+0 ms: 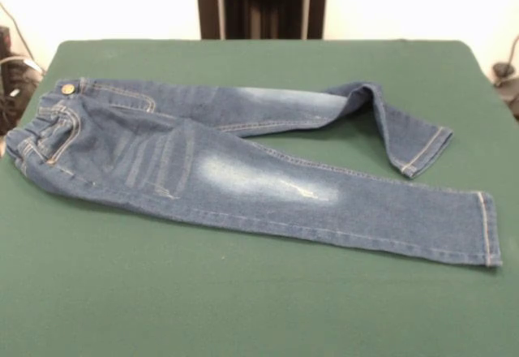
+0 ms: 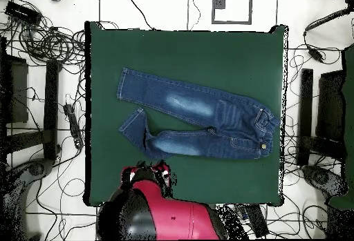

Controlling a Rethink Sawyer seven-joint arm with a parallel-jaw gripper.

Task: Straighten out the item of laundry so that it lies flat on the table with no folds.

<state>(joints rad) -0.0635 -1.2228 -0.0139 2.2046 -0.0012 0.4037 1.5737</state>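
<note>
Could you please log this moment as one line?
jeans: one leg folded back | table: jeans on it | gripper: in overhead view only

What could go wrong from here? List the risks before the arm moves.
1. One leg of the jeans is folded back near its cuff; a pull from the wrong spot may drag the whole garment rather than open the fold.
2. The waistband lies close to the table edge, so a tug that way might slide the jeans off.
3. The gripper is visible only in the overhead view, so its start is uncertain.
</note>
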